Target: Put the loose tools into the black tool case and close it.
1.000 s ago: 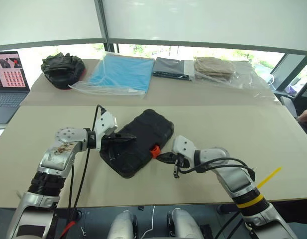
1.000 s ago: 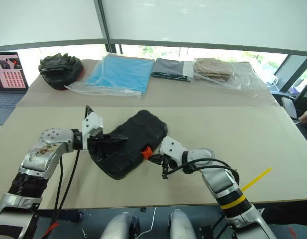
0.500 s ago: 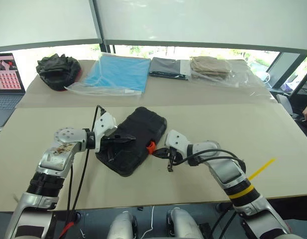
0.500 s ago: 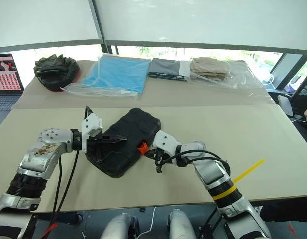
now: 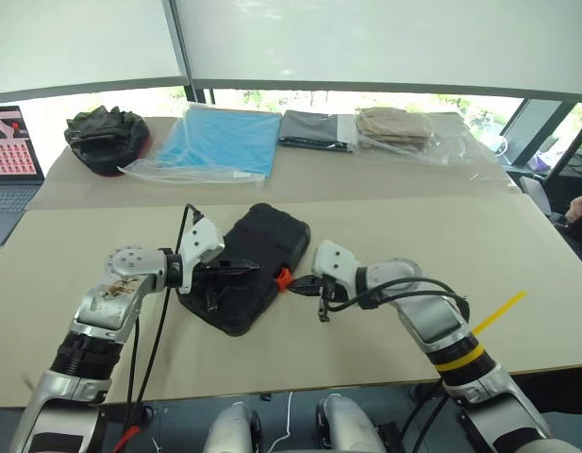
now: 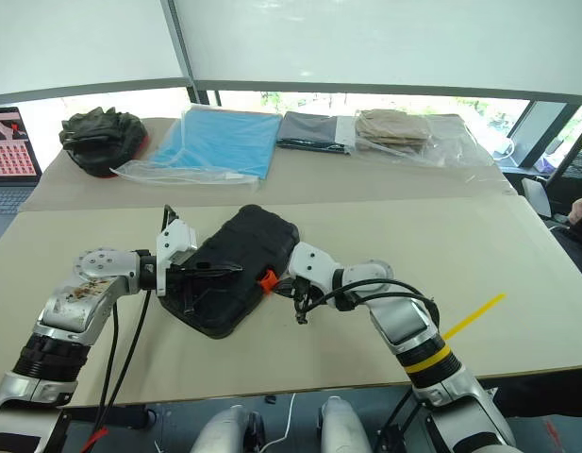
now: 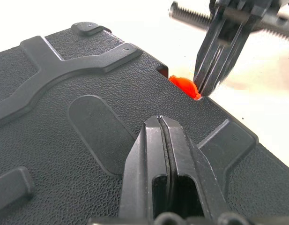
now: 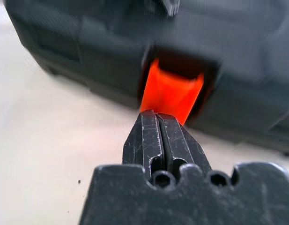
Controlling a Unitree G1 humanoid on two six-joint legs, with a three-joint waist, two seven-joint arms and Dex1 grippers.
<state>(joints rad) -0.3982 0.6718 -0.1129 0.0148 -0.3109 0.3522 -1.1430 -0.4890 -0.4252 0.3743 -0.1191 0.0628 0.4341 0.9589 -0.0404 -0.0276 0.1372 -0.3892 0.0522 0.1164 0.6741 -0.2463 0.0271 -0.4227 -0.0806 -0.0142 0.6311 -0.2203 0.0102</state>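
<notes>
The black tool case [image 5: 268, 238] lies closed on the beige table [image 5: 394, 236], slanted, just ahead of me. Its small orange latch [image 5: 283, 278] sits on the edge facing my right arm. My left gripper [image 5: 251, 269] is shut with nothing in it, its tip resting on the textured lid [image 7: 64, 93]. My right gripper [image 8: 157, 117] is shut too, with its tip right at the orange latch [image 8: 171, 93]; in the left wrist view the right gripper [image 7: 205, 89] stands against the latch [image 7: 184, 86]. The loose tools are out of view.
Along the far table lie a black fabric bundle [image 5: 107, 137], a blue sheet in plastic [image 5: 224, 142], a dark grey folded cloth [image 5: 314, 127] and beige cloth in plastic [image 5: 399, 125]. A laptop [image 5: 9, 151] stands far left. A yellow strip [image 5: 503, 311] lies right.
The camera view has shifted a little. My right gripper has edged up and in toward the orange latch. The left gripper has stayed on the lid.
</notes>
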